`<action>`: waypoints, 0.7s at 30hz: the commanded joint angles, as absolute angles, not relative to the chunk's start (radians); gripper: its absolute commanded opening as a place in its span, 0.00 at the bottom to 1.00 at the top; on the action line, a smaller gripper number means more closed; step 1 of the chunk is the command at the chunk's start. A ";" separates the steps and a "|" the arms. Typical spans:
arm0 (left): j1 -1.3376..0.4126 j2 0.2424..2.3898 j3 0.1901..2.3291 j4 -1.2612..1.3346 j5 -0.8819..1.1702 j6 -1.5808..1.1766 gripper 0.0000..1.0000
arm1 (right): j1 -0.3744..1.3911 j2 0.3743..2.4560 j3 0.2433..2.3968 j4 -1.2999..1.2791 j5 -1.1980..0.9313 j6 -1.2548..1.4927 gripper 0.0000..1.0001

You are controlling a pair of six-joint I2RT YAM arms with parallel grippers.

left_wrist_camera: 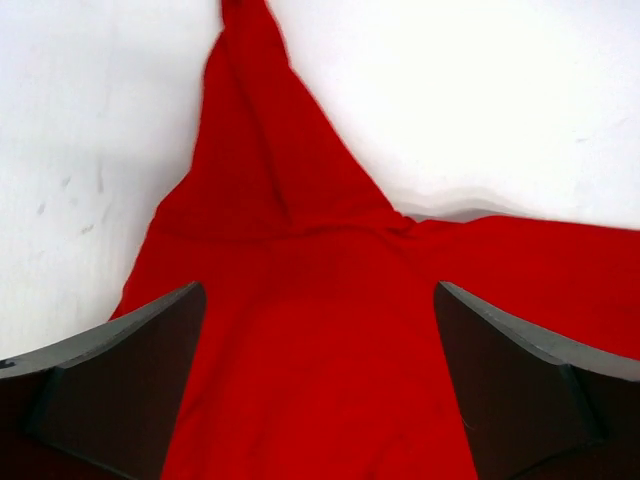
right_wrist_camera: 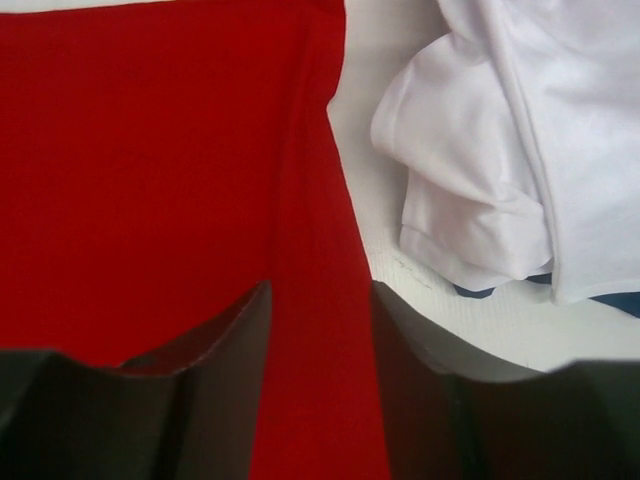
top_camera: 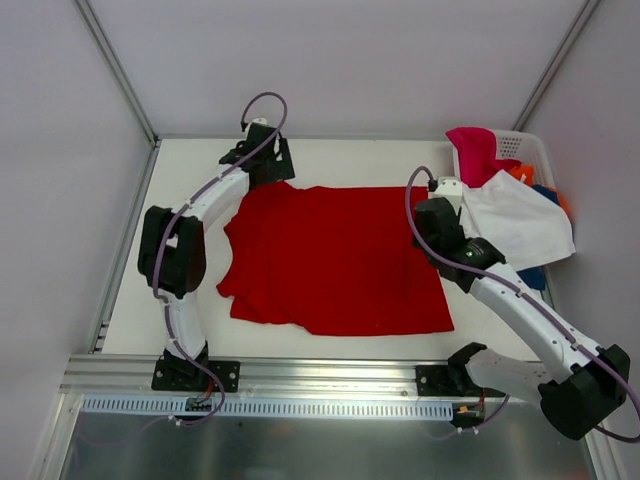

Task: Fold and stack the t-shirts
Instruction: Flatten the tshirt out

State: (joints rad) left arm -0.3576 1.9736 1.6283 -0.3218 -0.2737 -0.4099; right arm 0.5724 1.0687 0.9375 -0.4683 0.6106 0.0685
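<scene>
While the red t-shirt (top_camera: 335,260) lay flat left of the basket (top_camera: 540,150), I judged it light and limp; left gripper (left_wrist_camera: 320,300) gaped over a sleeve (left_wrist_camera: 260,130), right gripper (right_wrist_camera: 320,300) part-open astride its hem (right_wrist_camera: 320,150), best pinched there.

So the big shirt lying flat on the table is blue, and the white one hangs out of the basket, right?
Not blue: the shirt lying flat on the table is red, as the top view shows. The white one does hang out of the basket.
</scene>
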 commanded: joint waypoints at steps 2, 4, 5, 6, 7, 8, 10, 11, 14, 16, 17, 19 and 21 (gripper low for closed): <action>-0.311 1.829 1.384 -0.100 -0.144 -0.577 0.98 | 0.598 1.031 0.920 -0.474 0.601 0.092 0.50; -0.308 1.809 1.313 -0.001 -0.097 -0.659 0.96 | 0.604 1.010 0.914 -0.491 0.604 0.095 0.51; -0.307 1.809 1.242 0.062 -0.071 -0.688 0.94 | 0.603 1.002 0.911 -0.497 0.607 0.095 0.51; -0.304 1.818 1.212 0.111 -0.040 -0.765 0.93 | 0.606 0.993 0.908 -0.503 0.612 0.097 0.51; -0.301 1.827 1.185 0.208 0.006 -0.806 0.91 | 0.606 0.977 0.907 -0.517 0.612 0.098 0.51; -0.299 1.842 1.148 0.245 0.032 -0.875 0.89 | 0.607 0.968 0.907 -0.526 0.614 0.097 0.51; -0.301 1.896 1.135 0.329 0.081 -0.925 0.88 | 0.607 0.951 0.907 -0.552 0.623 0.098 0.52; -0.302 1.932 1.137 0.353 0.095 -0.960 0.86 | 0.609 0.930 0.907 -0.561 0.627 0.098 0.52; -0.314 1.956 1.126 0.422 0.072 -0.986 0.85 | 0.609 0.888 0.904 -0.597 0.647 0.094 0.52; -0.322 1.956 1.124 0.443 0.052 -0.986 0.85 | 0.609 0.870 0.900 -0.614 0.653 0.091 0.51; -0.325 1.954 1.126 0.462 0.034 -0.985 0.85 | 0.609 0.858 0.897 -0.617 0.657 0.089 0.51; -0.328 1.953 1.130 0.463 0.014 -0.983 0.84 | 0.609 0.851 0.893 -0.627 0.658 0.091 0.52; -0.327 1.947 1.134 0.463 -0.004 -0.985 0.83 | 0.607 0.854 0.888 -0.630 0.658 0.091 0.51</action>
